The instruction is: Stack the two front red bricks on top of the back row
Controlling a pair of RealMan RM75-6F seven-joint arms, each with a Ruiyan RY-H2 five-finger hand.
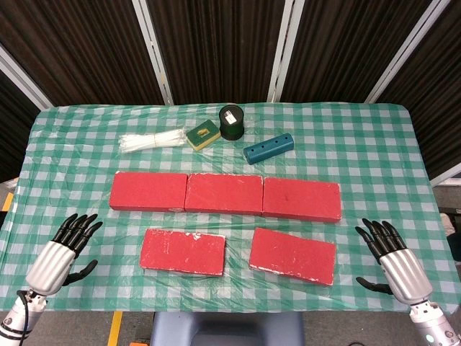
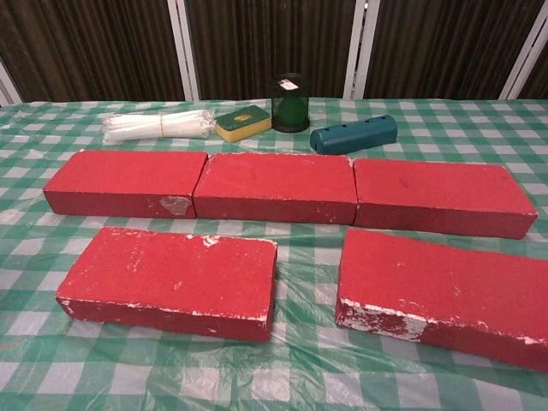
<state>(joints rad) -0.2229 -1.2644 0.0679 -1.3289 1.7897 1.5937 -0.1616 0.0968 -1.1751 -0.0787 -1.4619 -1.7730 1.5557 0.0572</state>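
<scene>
Green-and-white checked cloth covers the bench (image 1: 86, 122) I work from. Far left, my left hand (image 1: 66, 244) hovers at the front edge, fingers (image 1: 81, 225) spread wide, holding nothing. Beside it lies the front left brick (image 1: 183, 251), flat and apart from the back row. The back row runs behind it: left brick (image 1: 148, 191), middle brick (image 1: 224, 193) and right brick (image 1: 302, 199), end to end and touching. Behind them sit white straws (image 1: 151, 140), a yellow-green sponge (image 1: 202, 135), a dark cup (image 1: 231, 122) and a teal block (image 1: 269, 148). The front right brick (image 1: 293, 255) lies flat, slightly angled. Far right, my right hand (image 1: 392, 256) hovers with fingers (image 1: 374, 232) wide, holding nothing.
</scene>
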